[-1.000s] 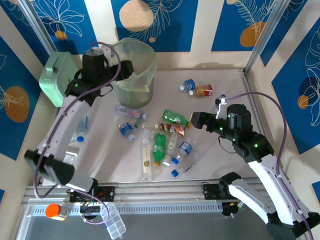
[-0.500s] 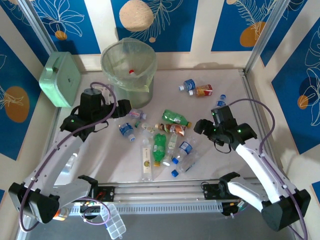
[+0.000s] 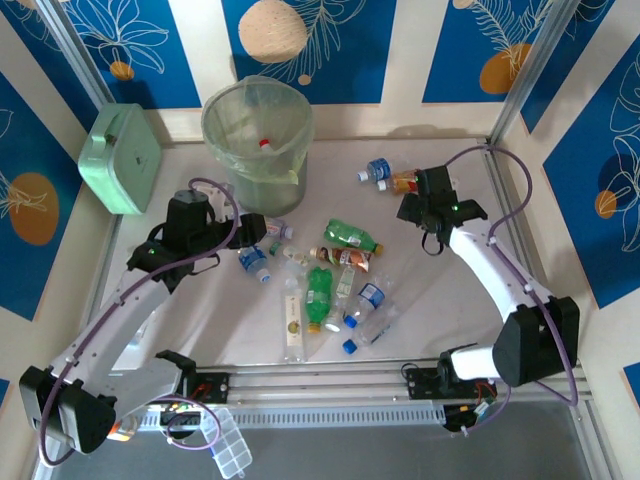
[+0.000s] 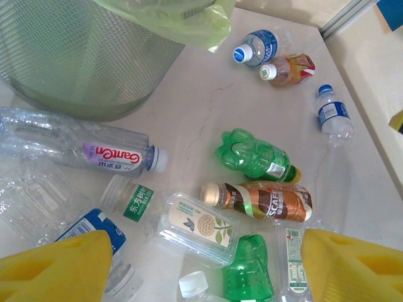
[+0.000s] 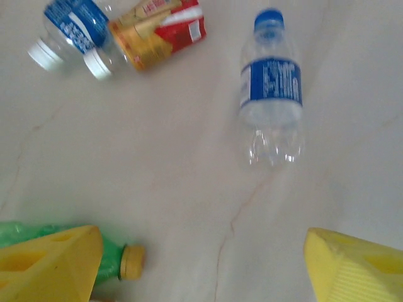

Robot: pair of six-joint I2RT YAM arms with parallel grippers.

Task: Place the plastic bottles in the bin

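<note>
**Mint-green box** (image 3: 120, 160). Far left, against the wall. It is not part of the job.

**Left gripper** (image 3: 255, 228). High over the left fringe of the litter, on the near side of the bin. Its yellow fingers (image 4: 56, 264) are spread wide with nothing between them.

**Bin** (image 3: 262, 180). Far, left of centre, upright, with the liner folded over the rim. One red-capped bottle (image 3: 265, 144) lies inside.

**Plastic bottles** (image 3: 318, 290). About a dozen lie on their sides on the table (image 3: 450, 300), most in a loose heap at centre.
- The purple-labelled clear bottle (image 4: 94, 151) lies just beside the bin's foot and is nearest the left gripper.
- To its right lie a green bottle (image 4: 255, 157) and a brown-labelled bottle (image 4: 264, 201), side by side.

**Far pair.** A white-capped blue-labelled bottle (image 5: 69, 22) and a red-and-yellow bottle (image 5: 157, 34) lie with their caps close together.

**Right gripper** (image 3: 410, 210). Over bare table on the near side of that pair, fingers apart and empty.

**Blue-capped bottle** (image 5: 271, 94). Lies alone, right of the pair.

**Handling (judged).**
- The bottles look empty, so they should be very light.
- Their thin walls will likely dent under pressure, and the smooth round bodies may roll or squirt free.
- The best hold is probably across the labelled middle or the stiffer shoulder below the cap, taking outliers before the tangled heap.
</note>
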